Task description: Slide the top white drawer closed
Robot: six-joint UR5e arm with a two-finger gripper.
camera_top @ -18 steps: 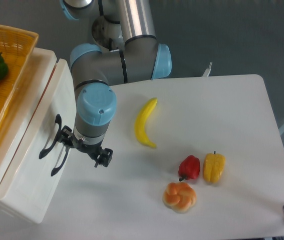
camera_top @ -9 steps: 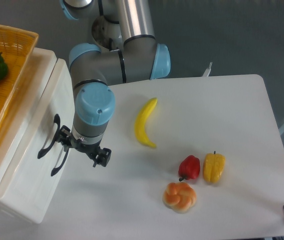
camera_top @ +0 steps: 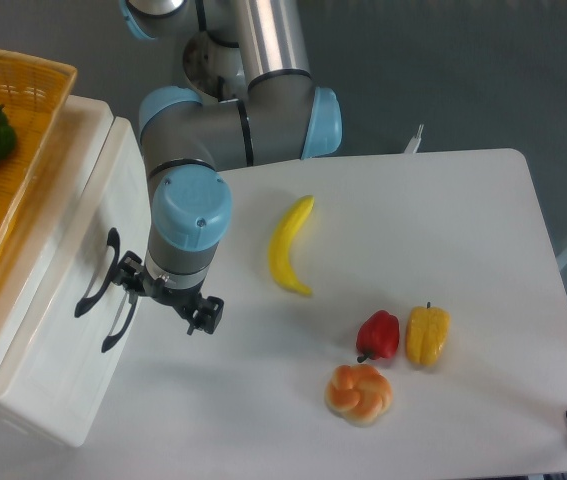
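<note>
We are at the end of the push, with the drawer looking all but home.

The gripper (camera_top: 168,297) sits low against the cabinet front, just beside the two black handles, and its jaws stand open: one dark finger (camera_top: 206,314) shows toward the counter (camera_top: 443,220), the other by the handles. The top drawer (camera_top: 73,235) lies at the cabinet's upper front, its face close to flush with the lower drawer (camera_top: 58,350); we judge any gap left to be slight. The next move, as we read it, calls for a clean retreat clear of the handles. Against the earlier frames little differs: the wrist has edged a touch toward the cabinet and back, and the drawer face sits a shade further in.
</note>
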